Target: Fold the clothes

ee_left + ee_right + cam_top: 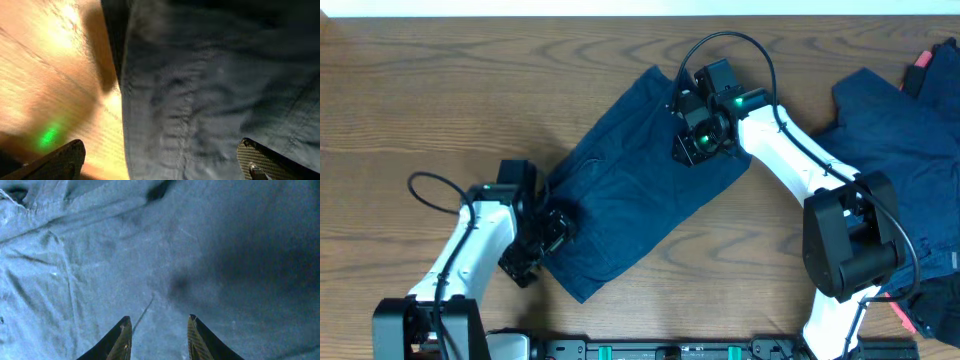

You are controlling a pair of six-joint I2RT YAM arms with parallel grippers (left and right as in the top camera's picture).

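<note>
Hovering left gripper (pixel 160 150), fingers spread wide, at navy garment (pixel 630 190) edge; holding right gripper (pixel 157 320) fingers slightly apart over it, pinching nothing.

Overhead, you have bright, even light from above and a sharp picture, with only soft shadows on the table (pixel 420 100). Your left wrist view is blurred throughout: the wood is blown out to orange glare at upper left, a green spot (pixel 48 136) glows on it, and a dark shadow runs along the edge of the cloth (pixel 210 90). Your right wrist view is dim and blue-tinted, with heavy shadow over the cloth's right half.
</note>
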